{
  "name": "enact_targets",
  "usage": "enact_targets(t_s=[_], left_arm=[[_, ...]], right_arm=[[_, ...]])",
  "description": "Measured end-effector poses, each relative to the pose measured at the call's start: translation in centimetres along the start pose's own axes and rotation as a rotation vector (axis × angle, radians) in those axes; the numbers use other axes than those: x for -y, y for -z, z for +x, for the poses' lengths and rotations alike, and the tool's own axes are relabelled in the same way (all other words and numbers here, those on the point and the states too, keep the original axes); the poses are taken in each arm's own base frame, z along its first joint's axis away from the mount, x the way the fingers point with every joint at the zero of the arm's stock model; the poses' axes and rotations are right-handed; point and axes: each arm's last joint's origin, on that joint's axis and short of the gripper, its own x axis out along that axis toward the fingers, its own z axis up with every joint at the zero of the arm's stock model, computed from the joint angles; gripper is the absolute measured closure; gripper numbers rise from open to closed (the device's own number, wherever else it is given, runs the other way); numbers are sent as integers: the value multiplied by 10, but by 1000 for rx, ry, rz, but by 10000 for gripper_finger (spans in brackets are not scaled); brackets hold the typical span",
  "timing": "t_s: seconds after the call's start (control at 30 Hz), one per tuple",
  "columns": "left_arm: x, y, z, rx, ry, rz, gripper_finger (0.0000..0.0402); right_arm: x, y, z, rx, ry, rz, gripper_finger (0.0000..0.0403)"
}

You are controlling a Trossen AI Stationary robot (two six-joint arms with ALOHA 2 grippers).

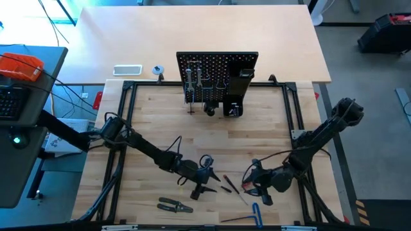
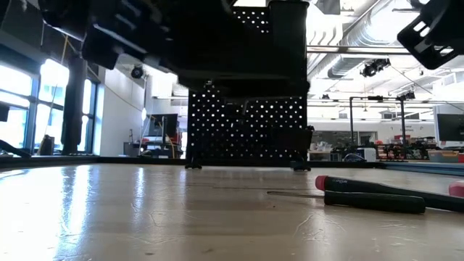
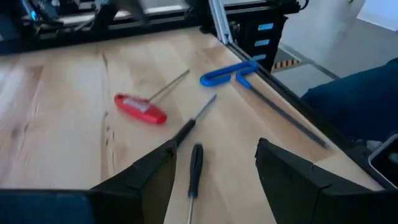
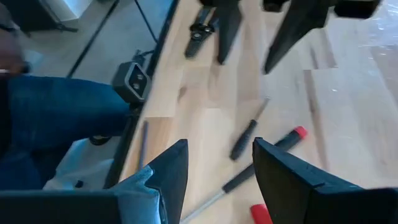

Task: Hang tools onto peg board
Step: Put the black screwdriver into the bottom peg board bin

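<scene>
Two dark arms reach in over the wooden table [image 1: 154,109], and one upright black peg board [image 1: 217,67] dotted with holes stands at twelve o'clock, with a few tools already hanging on it and a black box-shaped holder [image 1: 244,76] on its right side. Starting at the left, the left gripper [image 1: 204,181] hovers low at about seven o'clock of the table, its two fingers [image 3: 140,180] partly open and holding nothing. Just below it, at seven o'clock, lies one pair of black-handled pliers [image 1: 174,206]. Toward the middle lie two dark-handled screwdrivers [image 1: 229,183] side by side (one tipped in red at the butt, by the right wrist view). Next comes one red-handled hex key [image 3: 140,107] with a thin metal shaft. The right gripper [image 1: 258,186] hangs at five o'clock, its jaws also partly open and empty. One blue-handled hex key [image 1: 256,212] rests near the front edge, at about five o'clock.
</scene>
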Motion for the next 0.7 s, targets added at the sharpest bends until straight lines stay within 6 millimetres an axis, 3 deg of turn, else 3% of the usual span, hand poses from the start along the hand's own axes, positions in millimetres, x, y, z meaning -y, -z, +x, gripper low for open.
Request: enact_targets(t_s=[0.3,0.7], left_arm=[[0,2,35,-132,-30,30,190],[0,10,41,-205,-20,34,231]], right_arm=[[1,1,0,-7,12,-20,229],[1,4,-1,-1,63,-37,229]])
